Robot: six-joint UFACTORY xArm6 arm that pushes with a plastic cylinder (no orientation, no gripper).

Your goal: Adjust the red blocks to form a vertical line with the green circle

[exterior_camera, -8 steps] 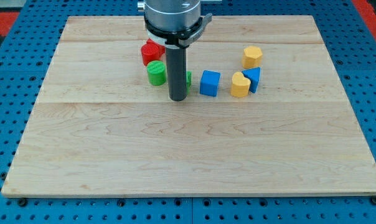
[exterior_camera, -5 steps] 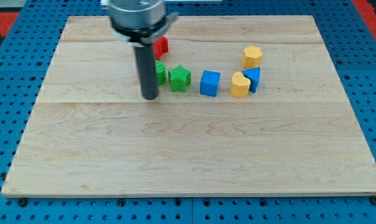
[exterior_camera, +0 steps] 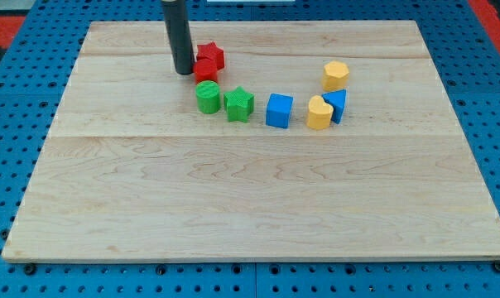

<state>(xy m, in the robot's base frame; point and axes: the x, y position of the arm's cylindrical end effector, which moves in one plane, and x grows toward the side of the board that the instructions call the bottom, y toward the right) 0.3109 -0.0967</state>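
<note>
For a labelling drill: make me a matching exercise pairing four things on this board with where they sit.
Things:
1. my tip
2. green circle
3. blue cube
4. yellow block at top

Places:
A. farthest toward the view's right and top of the four
B. just left of the red blocks
C. right of the green star
D. directly below the red blocks

Pairs: 1-B, 2-D, 3-C, 4-A

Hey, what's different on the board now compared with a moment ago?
My tip swung from in front of the green blocks toward the view's left, then toward the view's top, and now sits just left of the red blocks. The green circle, green star, blue cube, blue triangle and both yellow blocks look unmoved.
</note>
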